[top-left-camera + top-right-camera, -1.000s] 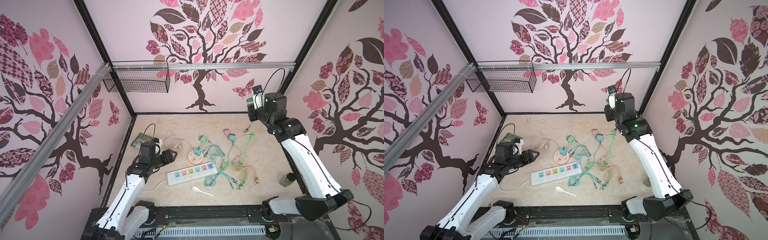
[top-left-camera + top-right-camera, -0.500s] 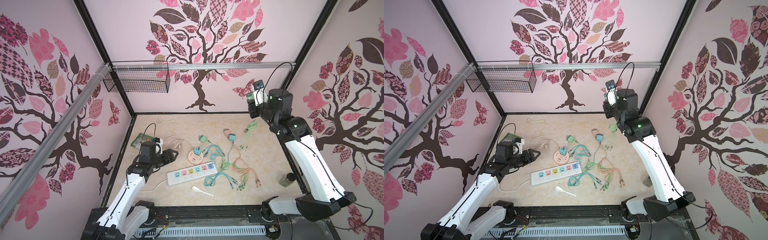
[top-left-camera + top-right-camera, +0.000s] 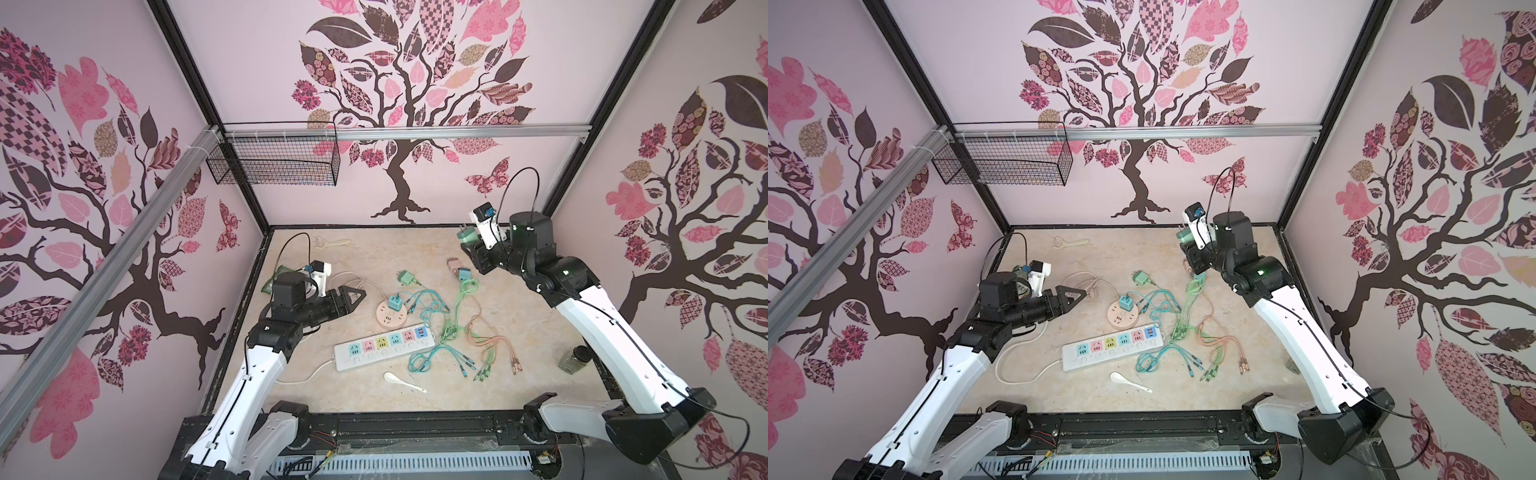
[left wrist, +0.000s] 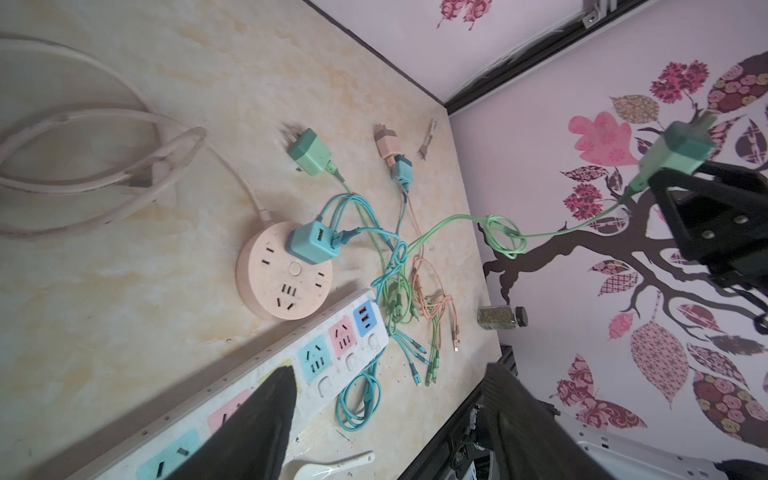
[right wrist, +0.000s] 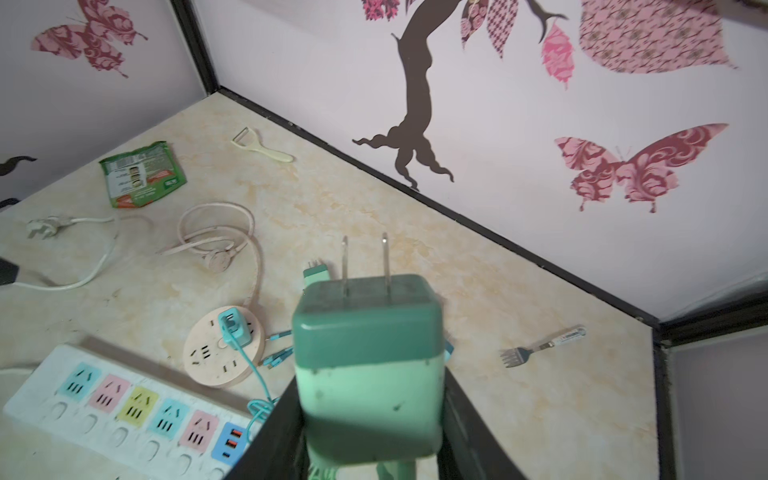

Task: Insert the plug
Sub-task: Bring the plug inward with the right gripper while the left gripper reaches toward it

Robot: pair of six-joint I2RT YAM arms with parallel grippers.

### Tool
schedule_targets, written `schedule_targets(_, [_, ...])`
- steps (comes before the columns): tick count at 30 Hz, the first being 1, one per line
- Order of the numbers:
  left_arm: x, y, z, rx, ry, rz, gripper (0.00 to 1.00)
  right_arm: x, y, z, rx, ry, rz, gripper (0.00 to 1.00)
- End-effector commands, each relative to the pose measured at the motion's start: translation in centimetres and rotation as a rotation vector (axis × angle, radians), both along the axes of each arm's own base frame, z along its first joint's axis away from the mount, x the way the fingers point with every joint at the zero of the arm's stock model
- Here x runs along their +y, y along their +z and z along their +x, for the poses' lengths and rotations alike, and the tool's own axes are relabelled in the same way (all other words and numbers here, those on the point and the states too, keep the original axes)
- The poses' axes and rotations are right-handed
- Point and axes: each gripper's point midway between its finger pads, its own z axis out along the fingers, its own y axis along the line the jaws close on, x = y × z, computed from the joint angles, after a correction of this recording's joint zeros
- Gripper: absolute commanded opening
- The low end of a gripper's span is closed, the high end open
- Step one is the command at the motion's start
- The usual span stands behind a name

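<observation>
The pick-up looks done and the insertion has not begun. The right tool (image 3: 468, 246) is clamped on a boxy two-tone green plug (image 5: 368, 365) with two flat metal prongs. It holds the plug in the air over the rear right part of the beige marbled table (image 3: 374, 257), well apart from every socket. In the right wrist view the prongs point away from the tool toward the back wall, not down at the table. A thin pale green cable (image 4: 457, 220) runs from the plug down into the tangle of cords lying on the table.

The long white power strip (image 3: 384, 345) with pastel socket faces lies flat near the front, and every socket on it appears free. Just behind it sits a round peach socket hub (image 3: 390, 316) with a small blue adapter (image 3: 395, 302) already seated in it.

The left tool (image 3: 352, 296) hovers well above the table near the hub. Its jaws are spread and hold nothing.

What remains, as I judge it, is most of the work:
- carry the plug across to a free socket
- turn it so the prongs face the slots
- line the prongs up and press the plug home

The trailing cable could snag in the tangle on the way. The left tool is clear of the strip.
</observation>
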Motion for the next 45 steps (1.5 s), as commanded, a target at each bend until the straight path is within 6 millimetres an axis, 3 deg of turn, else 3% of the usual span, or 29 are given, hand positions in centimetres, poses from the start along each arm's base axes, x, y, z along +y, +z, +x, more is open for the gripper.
schedule_targets(1, [-1.6, 4.4, 0.1, -0.088, -0.073, -0.093, 0.76, 2.1, 2.2, -2.5, -0.044, 0.123, 0.121, 0.25])
schedule_targets(10, [-6.4, 8.1, -1.7, -0.139, -0.272, -0.132, 0.77, 6.9, -1.9, -5.5, 0.035, 0.306, 0.102, 0.25])
schedule_targets(22, [-8.0, 8.7, -2.6, -0.097, -0.385, -0.196, 0.75, 12.5, -4.3, -7.9, 0.043, 0.436, 0.028, 0.26])
schedule_targets(33, [-9.1, 8.7, -2.9, -0.074, -0.428, -0.204, 0.72, 14.9, -5.3, -8.4, 0.039, 0.472, -0.036, 0.26])
schedule_targets(45, [-10.0, 6.7, -2.3, -0.01, -0.432, -0.177, 0.63, 16.1, -5.4, -8.9, 0.031, 0.499, -0.063, 0.26])
